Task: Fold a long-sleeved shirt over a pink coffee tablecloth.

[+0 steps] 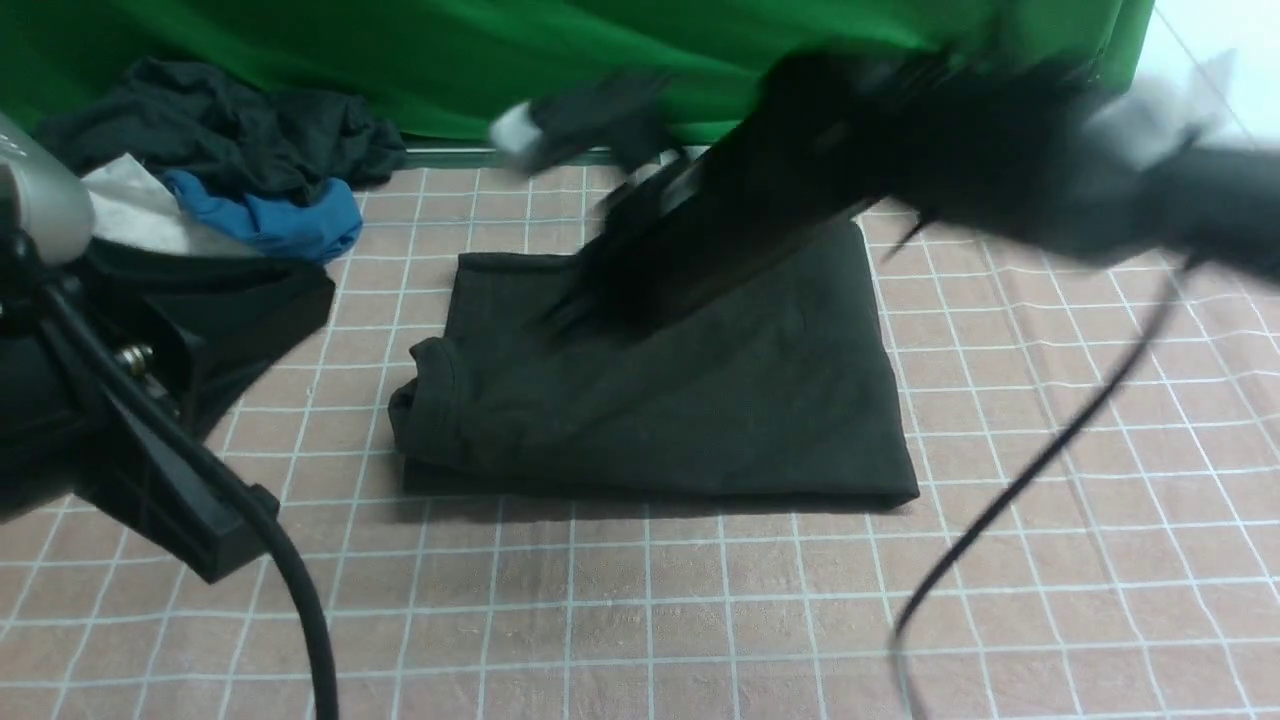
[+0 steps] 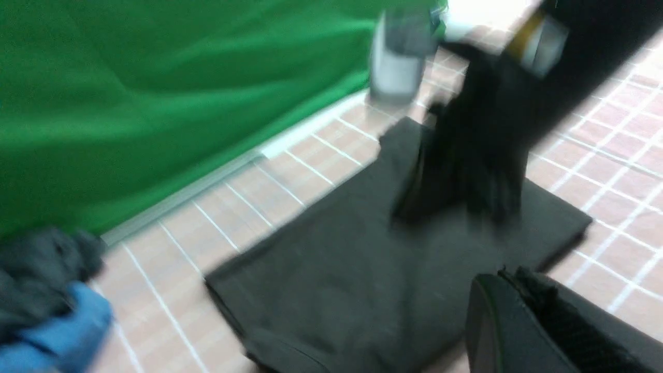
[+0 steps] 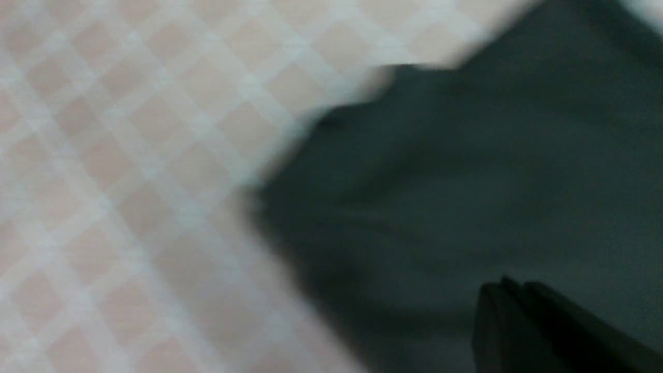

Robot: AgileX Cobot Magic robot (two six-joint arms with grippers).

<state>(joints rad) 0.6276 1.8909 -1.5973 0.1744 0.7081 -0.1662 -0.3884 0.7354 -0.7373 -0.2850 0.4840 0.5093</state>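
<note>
Pink tablecloth (image 1: 720, 610), thin white grid, spread wide beneath the work. Green backdrop cloth (image 1: 450, 60) hangs along the far side. Right arm (image 1: 900, 150) blurred, reaching in from the right, across the shirt's far part. Left arm (image 1: 110, 380) at the near left. Black shirt (image 1: 700, 420) lies on the tablecloth, middle of the scene, folded into a rough block; its left end bunched and rumpled, near edge fairly straight. Heap of garments (image 1: 230, 140) at far left: dark piece on top, blue and white below. Right gripper (image 3: 520, 285): jaws together, over the shirt; well above it, not touching. Left gripper (image 2: 510, 274): jaws together, nothing between them, apart from the shirt. Writing: none I can read on shirt or arms.
</note>
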